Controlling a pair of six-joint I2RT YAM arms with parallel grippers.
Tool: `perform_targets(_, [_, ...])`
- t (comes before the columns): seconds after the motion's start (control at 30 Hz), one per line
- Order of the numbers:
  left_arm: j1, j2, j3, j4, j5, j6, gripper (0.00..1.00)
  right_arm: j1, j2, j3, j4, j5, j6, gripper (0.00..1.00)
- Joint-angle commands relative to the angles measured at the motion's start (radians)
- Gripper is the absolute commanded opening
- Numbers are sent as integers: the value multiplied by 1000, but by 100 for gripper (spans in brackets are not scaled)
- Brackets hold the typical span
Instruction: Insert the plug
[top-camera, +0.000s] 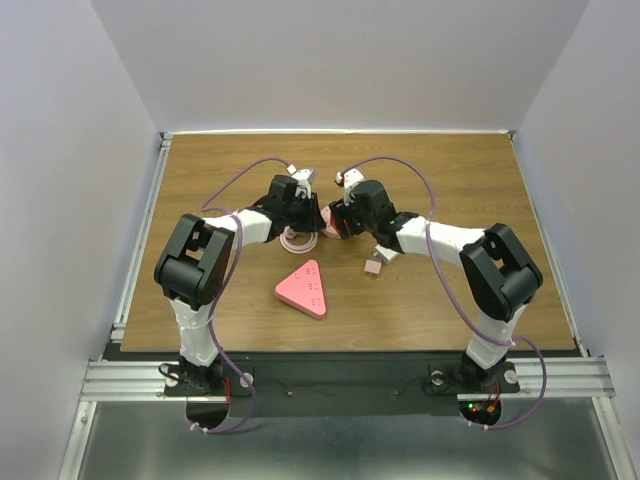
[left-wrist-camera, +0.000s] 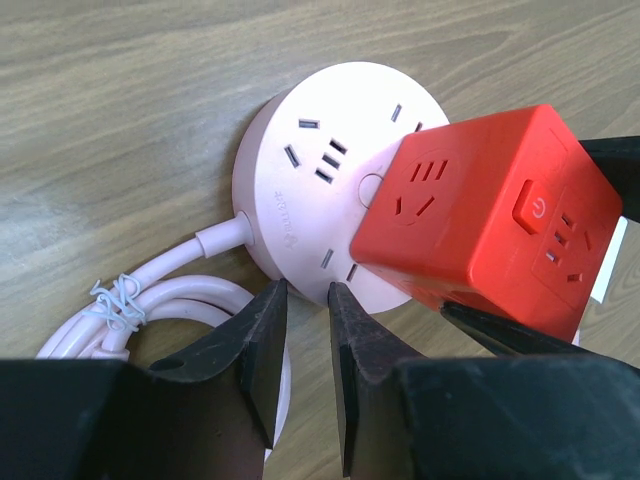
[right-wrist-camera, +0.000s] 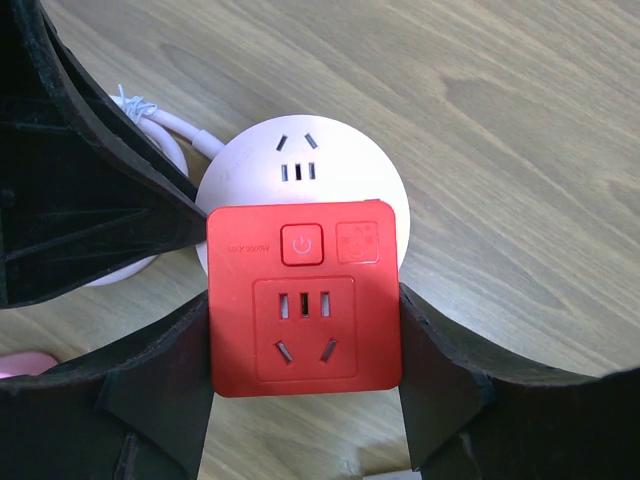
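The glossy red plastic cube plug (right-wrist-camera: 305, 310), square-faced with rounded corners, is pinched between the right tool's (right-wrist-camera: 305, 335) black fingers. Its socket face points up, over the smooth, round, pale-pink socket hub (right-wrist-camera: 300, 150) on the wood-grain tabletop (right-wrist-camera: 500, 120). The left tool (left-wrist-camera: 308, 345) is nearly pressed together and empty beside the hub.

round socket (left-wrist-camera: 300, 170) | red cube (left-wrist-camera: 480, 220) overhangs 1 side | left pincer (left-wrist-camera: 308, 290) crowds near rim | remaining rim clear
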Motion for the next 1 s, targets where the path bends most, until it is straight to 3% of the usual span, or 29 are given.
perform_targets(0.0, [0,37,16,-48,11,13,33,13,147,-43,-251,-24,42,0])
perform_targets(0.33, [1,23,35,-57,-1,11,34,15,215,3,-282,-87,87,1])
perform_targets(0.43, [7,-20,42,-61,-27,8,39,15,176,15,-292,-72,112,1])
perform_targets(0.67, [27,-123,55,-113,-112,-20,63,13,67,94,-398,6,207,1])
perform_targets(0.97, [29,-325,-4,-172,-202,-36,71,25,29,211,-593,179,353,0])
